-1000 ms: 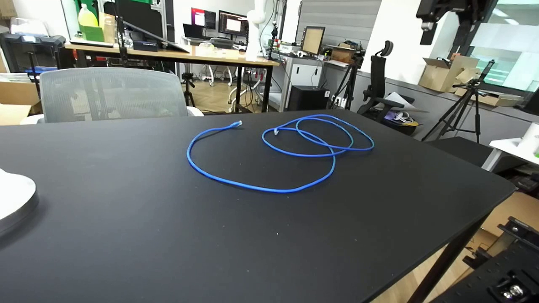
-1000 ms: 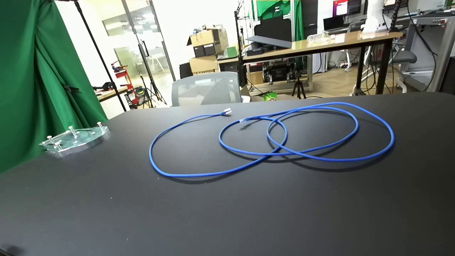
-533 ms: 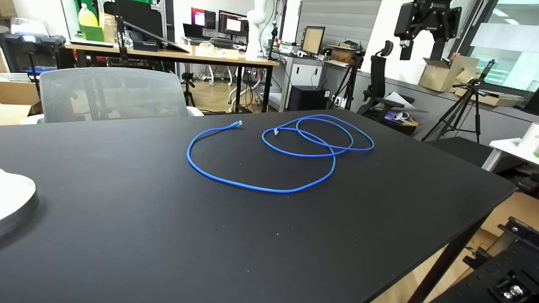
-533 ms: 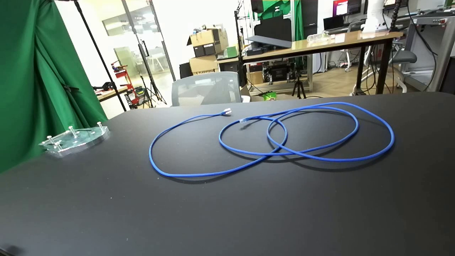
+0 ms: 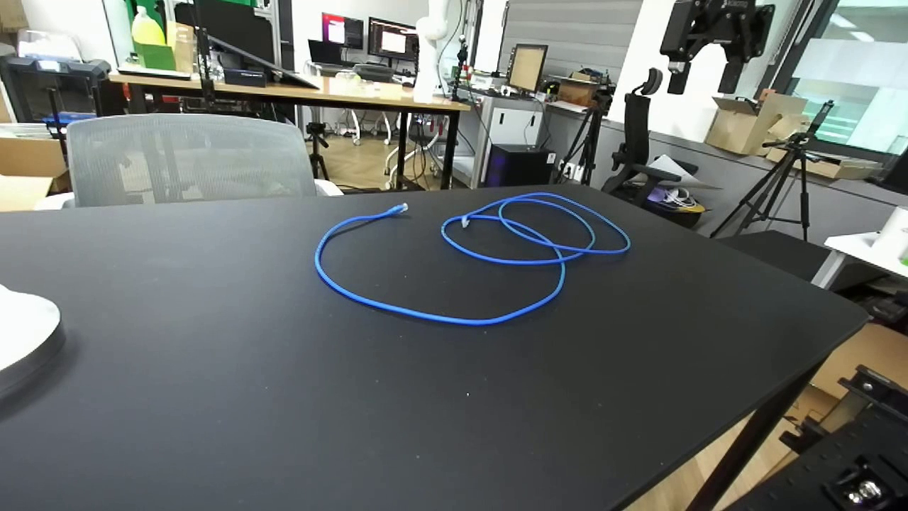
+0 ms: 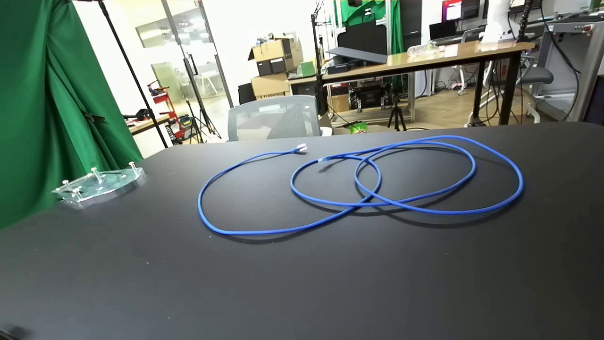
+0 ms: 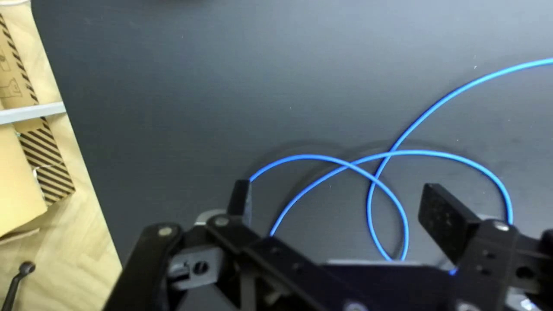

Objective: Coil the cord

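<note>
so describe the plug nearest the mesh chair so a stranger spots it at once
In both exterior views, find the black tabletop and the gray mesh chair beyond its far edge. On the tabletop, follow the blue Ethernet cable round its single wide bend toward that chair. The clear plug there is off on its own, while the other plug sits right beside the cable's loops.

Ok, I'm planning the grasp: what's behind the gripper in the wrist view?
Beyond the open gripper, crossing loops of the cord show on the table. Some strands run out of sight behind the gripper; how they lie there is covered in that view.
</note>
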`<state>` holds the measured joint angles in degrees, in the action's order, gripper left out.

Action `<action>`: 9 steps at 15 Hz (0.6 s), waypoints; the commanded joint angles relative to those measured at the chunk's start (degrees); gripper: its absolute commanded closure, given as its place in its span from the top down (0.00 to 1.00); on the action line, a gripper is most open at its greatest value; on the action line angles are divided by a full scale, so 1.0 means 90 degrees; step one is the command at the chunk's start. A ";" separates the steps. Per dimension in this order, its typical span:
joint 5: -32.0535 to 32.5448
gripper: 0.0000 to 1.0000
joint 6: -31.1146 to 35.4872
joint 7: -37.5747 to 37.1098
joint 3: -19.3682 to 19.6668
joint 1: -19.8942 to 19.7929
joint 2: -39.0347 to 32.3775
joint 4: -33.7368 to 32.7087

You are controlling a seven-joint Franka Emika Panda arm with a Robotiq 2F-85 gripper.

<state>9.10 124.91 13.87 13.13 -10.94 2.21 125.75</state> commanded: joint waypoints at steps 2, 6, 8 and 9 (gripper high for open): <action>-0.0182 1.00 0.1472 0.0250 -0.0110 0.0025 -0.0648 -0.0060; -0.1510 1.00 0.1683 0.1274 -0.0495 -0.0036 -0.1635 -0.0397; -0.2292 1.00 0.1433 0.2057 -0.0845 -0.0205 -0.2097 -0.0646; -0.2447 1.00 0.1292 0.2250 -0.0968 -0.0269 -0.2306 -0.0794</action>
<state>-7.35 140.19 27.69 7.90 -11.00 -12.81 123.99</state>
